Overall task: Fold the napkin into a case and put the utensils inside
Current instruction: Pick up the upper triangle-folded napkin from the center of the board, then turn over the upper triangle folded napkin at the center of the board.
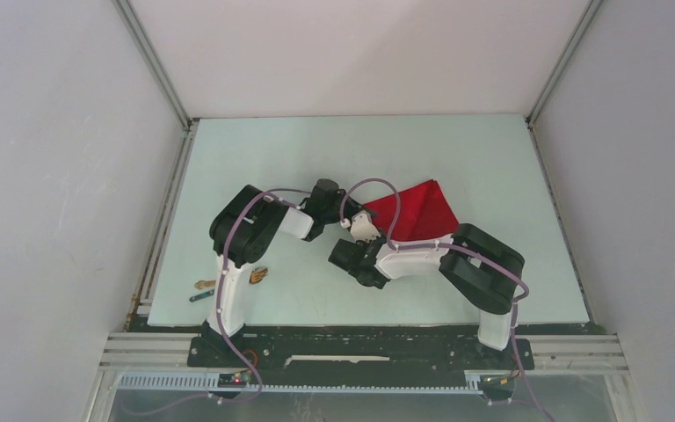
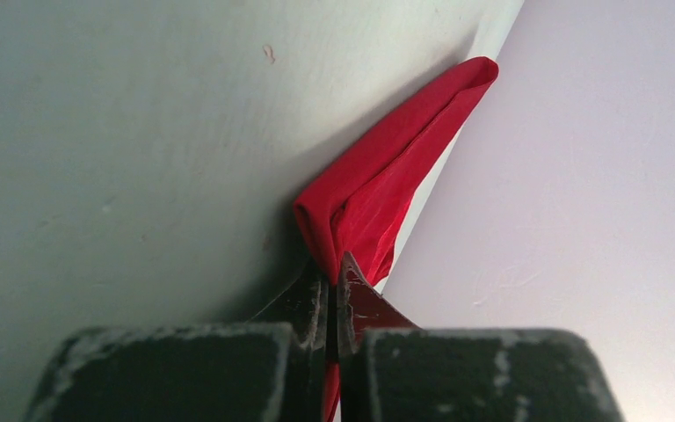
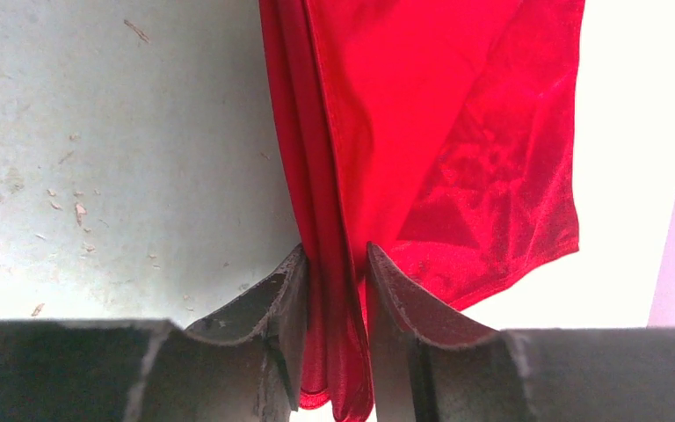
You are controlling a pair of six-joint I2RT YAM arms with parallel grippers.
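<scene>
Black-fingered right gripper (image 3: 336, 262) straddles the folded edge of the thin bright red cloth napkin (image 3: 439, 132); whether it is gripping yet is unclear. The left gripper (image 2: 332, 268) pinches its corner, near the middle of the pale green table (image 1: 264, 158). The cloth is likely light, limp and slippery, so grip layered edges.

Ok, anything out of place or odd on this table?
Nothing spilled or damaged. The bright red cloth napkin is bunched unevenly, pinched by the left gripper, not yet a neat case. The dark teal stick utensil lies close to the table's near left edge, beside the light-brown wooden fork. Small specks dot the table.
</scene>
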